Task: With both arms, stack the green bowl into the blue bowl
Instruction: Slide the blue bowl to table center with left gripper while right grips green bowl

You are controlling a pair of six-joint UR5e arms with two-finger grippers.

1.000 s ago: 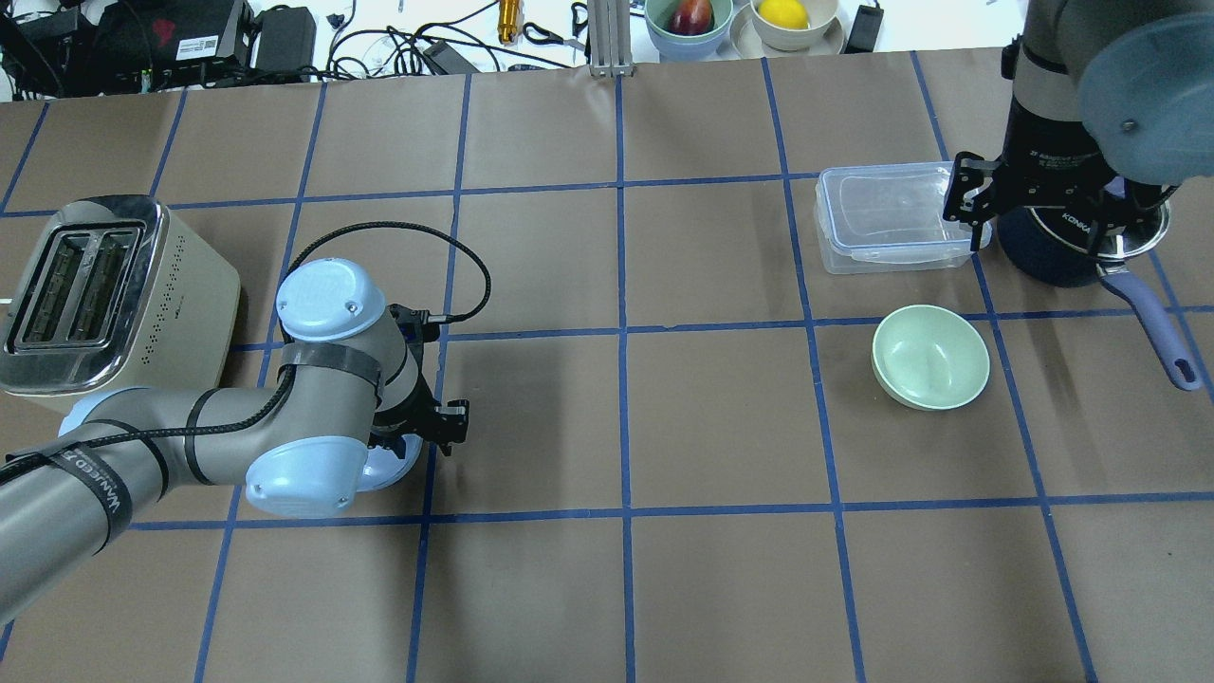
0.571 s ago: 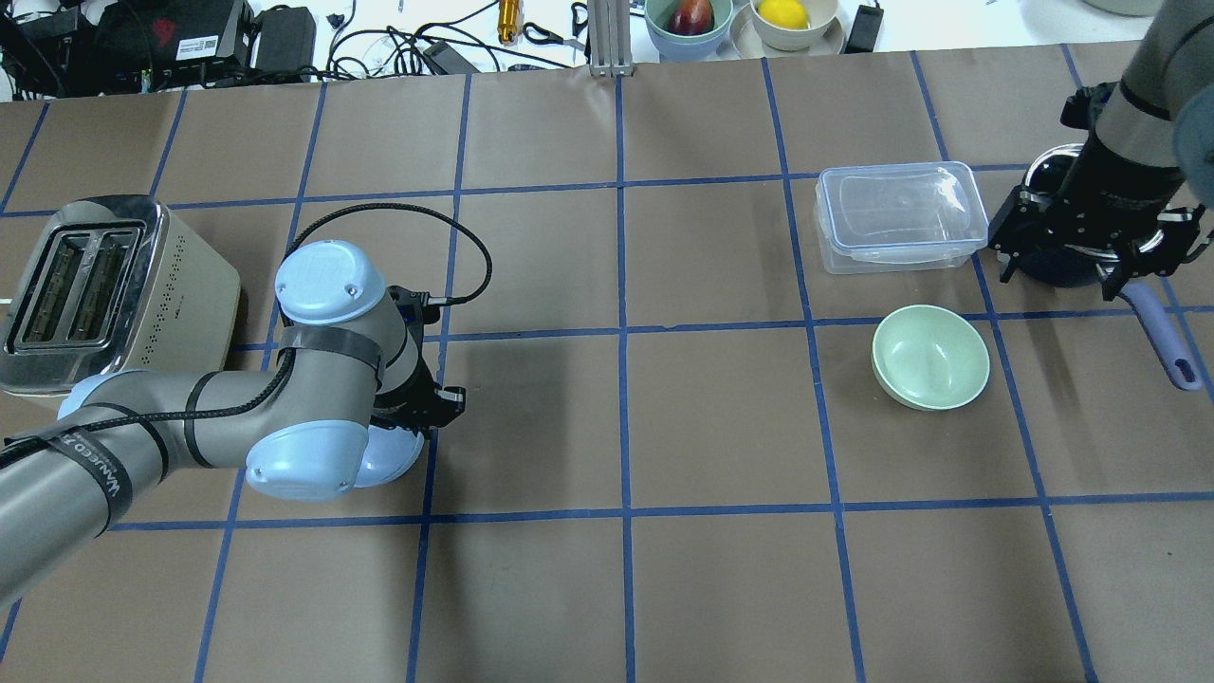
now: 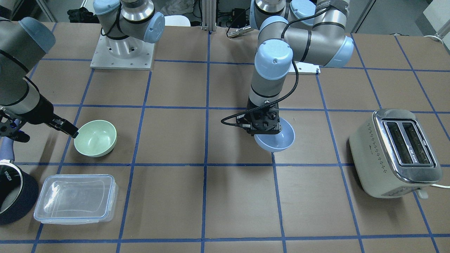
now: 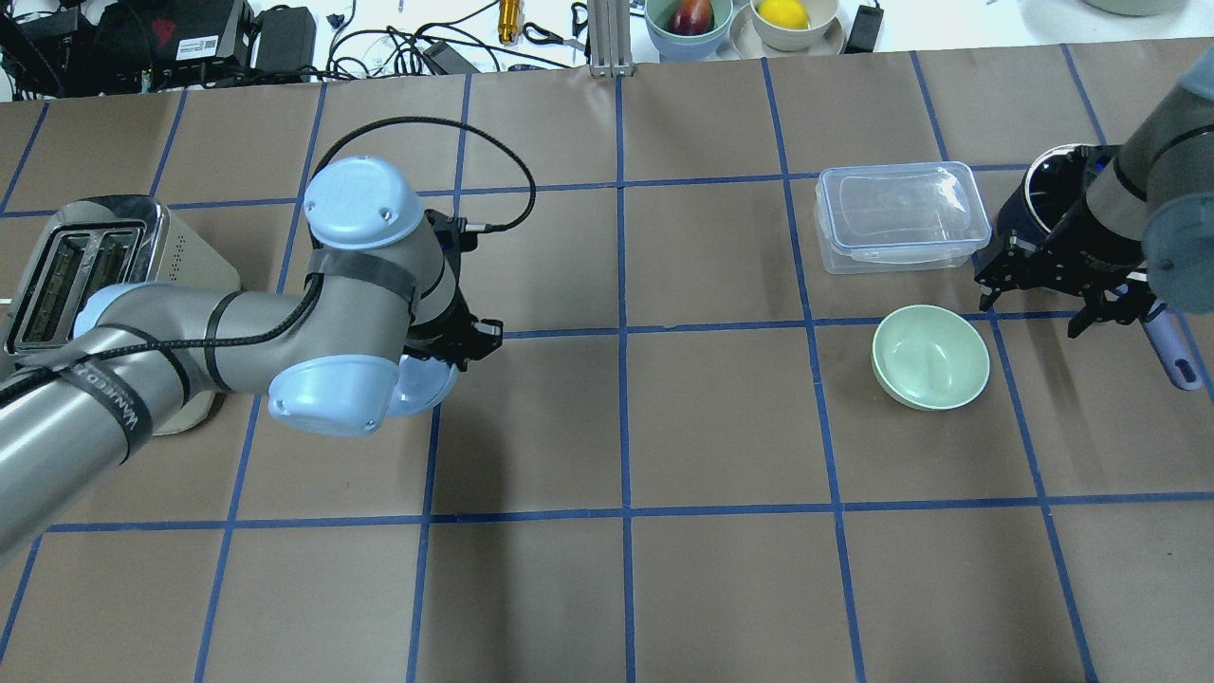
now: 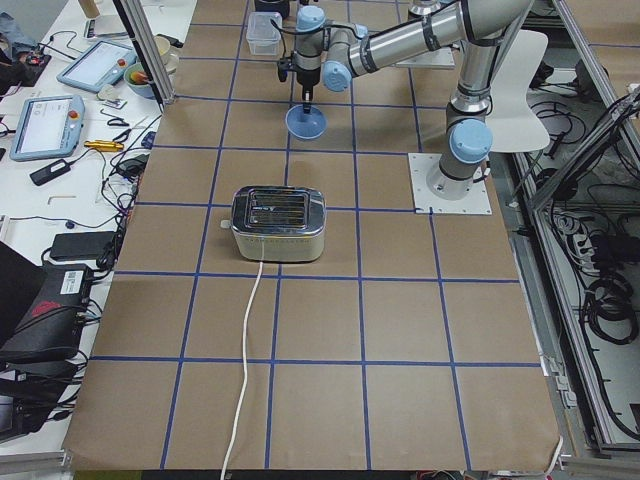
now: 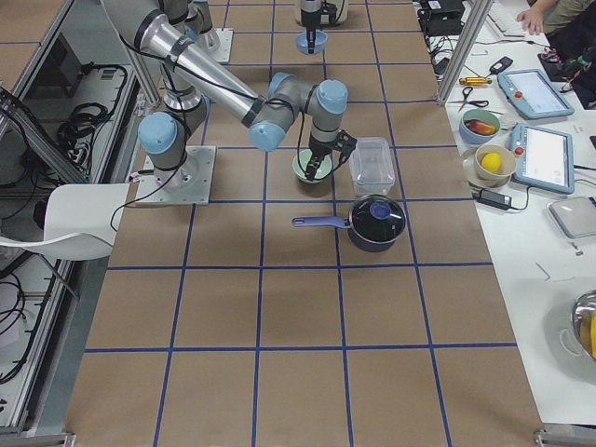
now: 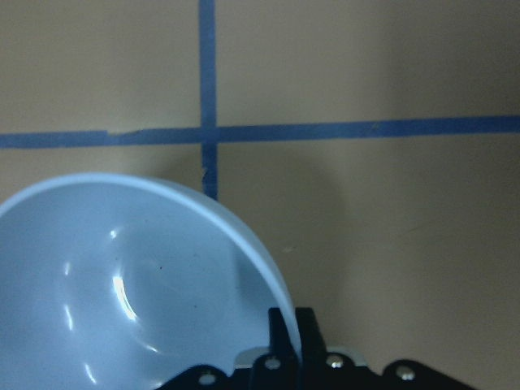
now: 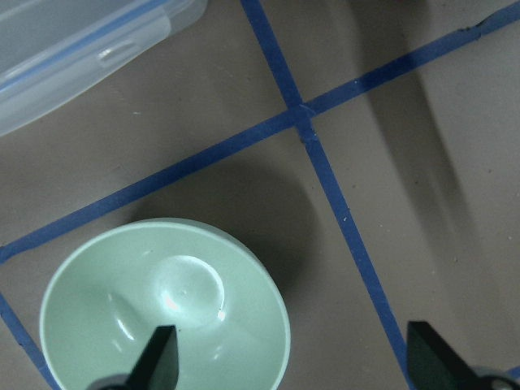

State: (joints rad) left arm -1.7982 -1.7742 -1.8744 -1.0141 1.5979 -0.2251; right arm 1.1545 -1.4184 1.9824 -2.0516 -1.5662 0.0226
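The pale green bowl (image 4: 931, 357) sits upright on the table, also in the front view (image 3: 95, 137) and the right wrist view (image 8: 162, 309). My right gripper (image 4: 1034, 313) is open and empty, just to the bowl's right and slightly above it; one fingertip (image 3: 73, 133) is near the rim, apart from it. My left gripper (image 3: 263, 123) is shut on the rim of the light blue bowl (image 3: 277, 140), which hangs tilted, lifted off the table left of centre. The wrist view shows the fingers (image 7: 284, 337) pinching the blue bowl's (image 7: 138, 284) rim. My arm partly hides it from overhead (image 4: 427, 387).
A clear lidded container (image 4: 901, 216) lies just behind the green bowl. A dark navy saucepan (image 4: 1048, 194) with a lilac handle (image 4: 1171, 353) stands at the far right. A cream toaster (image 3: 397, 151) stands at the left end. Fruit bowls (image 4: 688, 21) sit beyond the mat.
My left gripper has carried the blue bowl up and away from me, slightly rightward. My right gripper has come from over the saucepan toward me, down beside the green bowl.
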